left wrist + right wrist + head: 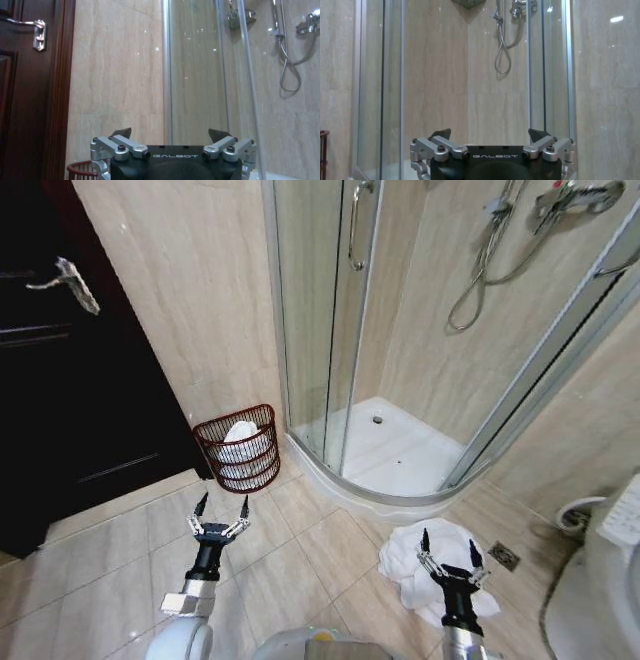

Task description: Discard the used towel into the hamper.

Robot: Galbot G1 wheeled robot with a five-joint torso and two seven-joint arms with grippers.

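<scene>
Shower enclosure (400,360) glass fills the corner, with a dark door (60,380) on the left. White towel (440,565) lies crumpled on the tiled floor beneath the right gripper (447,543), jaws spread and empty. Hamper (240,452) stands against the wall beyond the left gripper (221,505), likewise spread, something white inside it.
</scene>
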